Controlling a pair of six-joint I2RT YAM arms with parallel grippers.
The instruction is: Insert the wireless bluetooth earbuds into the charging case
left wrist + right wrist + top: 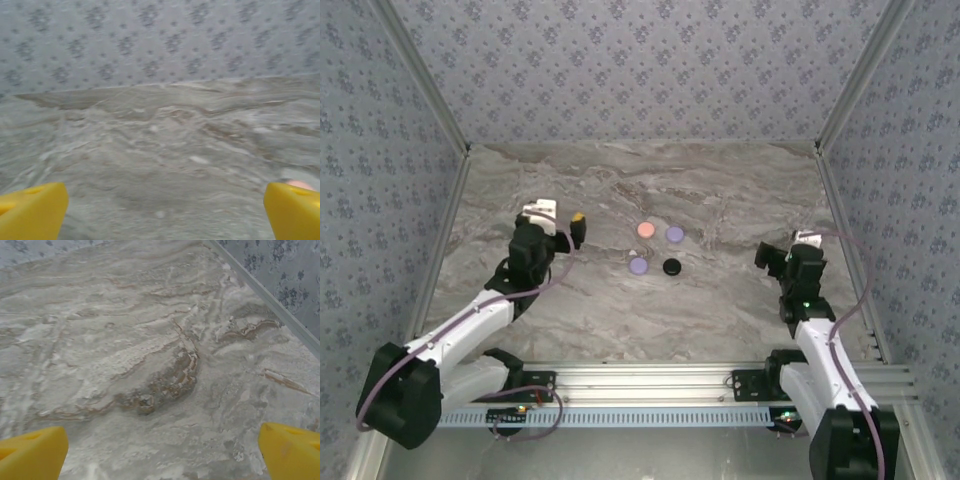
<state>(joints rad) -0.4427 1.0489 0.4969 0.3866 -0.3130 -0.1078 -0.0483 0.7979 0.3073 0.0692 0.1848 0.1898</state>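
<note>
Pink case (646, 229), black case (671, 266) and two lilac cases (638, 265) cluster on the worktop (720, 310), well apart from both arms — left jaws and right jaws spread wide, pinching nothing. The earbuds are too small to pick out there — whether any are left to insert cannot be told.

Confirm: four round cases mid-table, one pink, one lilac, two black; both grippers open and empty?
Wrong on the colours. The top external view shows one black case and two lilac: the far lilac case and the near lilac case, plus the pink case. The left gripper and right gripper are open and empty, as you said.
</note>
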